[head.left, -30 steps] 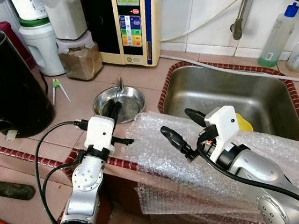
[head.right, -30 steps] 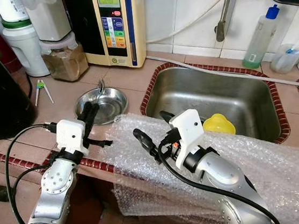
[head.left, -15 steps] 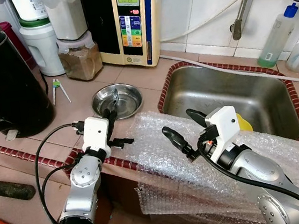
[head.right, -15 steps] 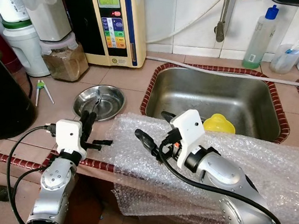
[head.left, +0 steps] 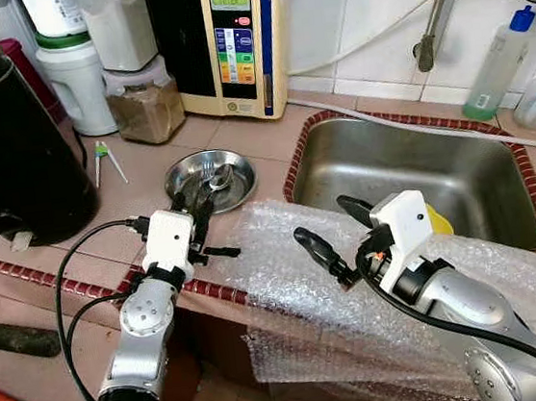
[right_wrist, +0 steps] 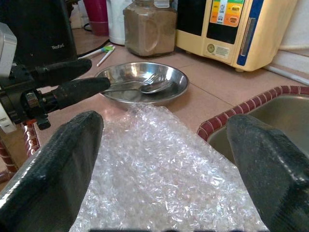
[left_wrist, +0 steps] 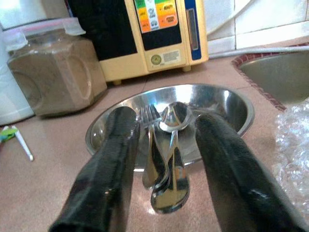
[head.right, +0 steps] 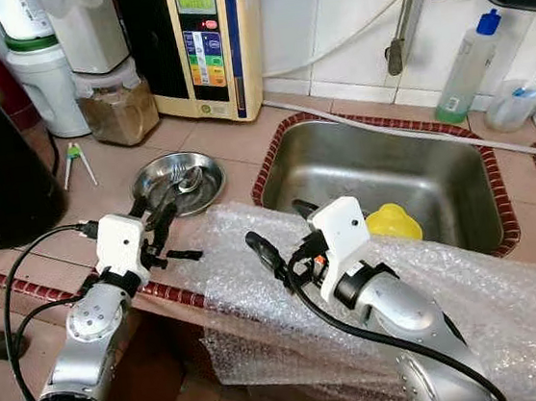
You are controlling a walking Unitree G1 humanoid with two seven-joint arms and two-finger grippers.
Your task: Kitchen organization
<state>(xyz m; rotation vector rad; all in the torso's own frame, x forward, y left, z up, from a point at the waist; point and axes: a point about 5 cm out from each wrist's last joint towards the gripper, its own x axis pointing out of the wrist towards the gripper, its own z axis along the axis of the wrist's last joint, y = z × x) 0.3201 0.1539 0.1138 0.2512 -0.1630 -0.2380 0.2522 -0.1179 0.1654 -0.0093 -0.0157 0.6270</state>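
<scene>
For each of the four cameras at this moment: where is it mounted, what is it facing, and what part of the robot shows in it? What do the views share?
Left eye: head, looking down at the counter; both arms, left gripper by the bowl, right gripper over bubble wrap.
Right eye: same scene beside it, sink central.
Left wrist: along open fingers at the fork and spoon in the bowl.
Right wrist: across the wrap toward the bowl; own fingers and the left gripper.
Shared: the bowl.

"Tefal" on black kettle; "LeveLuk" on cream water ionizer
</scene>
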